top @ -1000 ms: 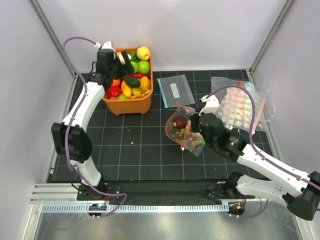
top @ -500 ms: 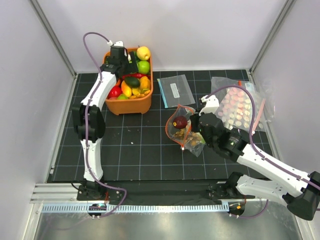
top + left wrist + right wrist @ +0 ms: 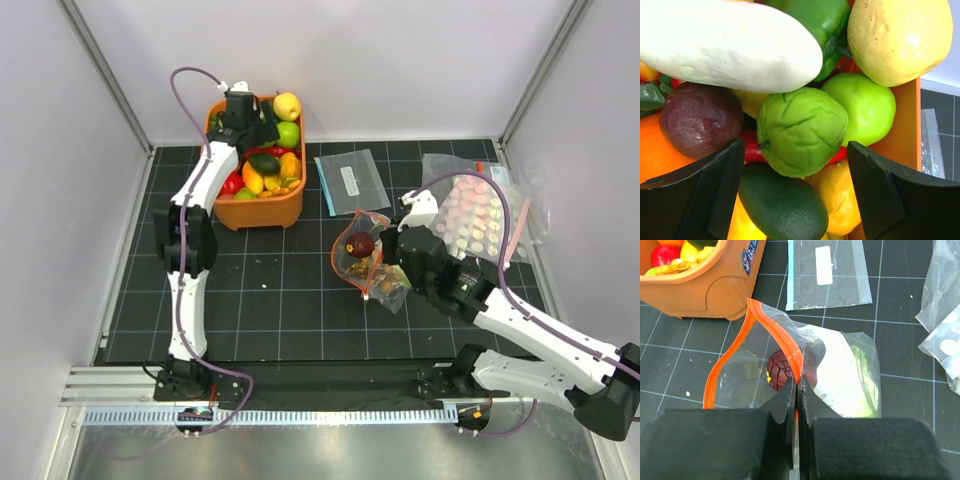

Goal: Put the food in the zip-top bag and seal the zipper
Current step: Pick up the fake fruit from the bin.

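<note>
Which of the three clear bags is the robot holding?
The crinkly bag with the orange zipper, pinched by the right gripper; the labelled flat bag and the bag of pink discs lie apart.

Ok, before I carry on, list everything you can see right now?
tub: one, orange, far left of the mat
toy fruit: a heap, mixed colours, in the tub; too overlapped to count
zip bag: one, clear, mid-mat, mouth open
zipper: one, orange-red strip along that bag's mouth
dark red fruit: one, inside the zip bag, with pale and green pieces beside it
flat bag: one, clear with blue edge and white label, right of the tub
bag of discs: one, clear with pink discs, far right
mat: one, black with a grid, under everything
left pincer: open, over the fruit in the tub
right pincer: shut on the zip bag's mouth edge
</note>
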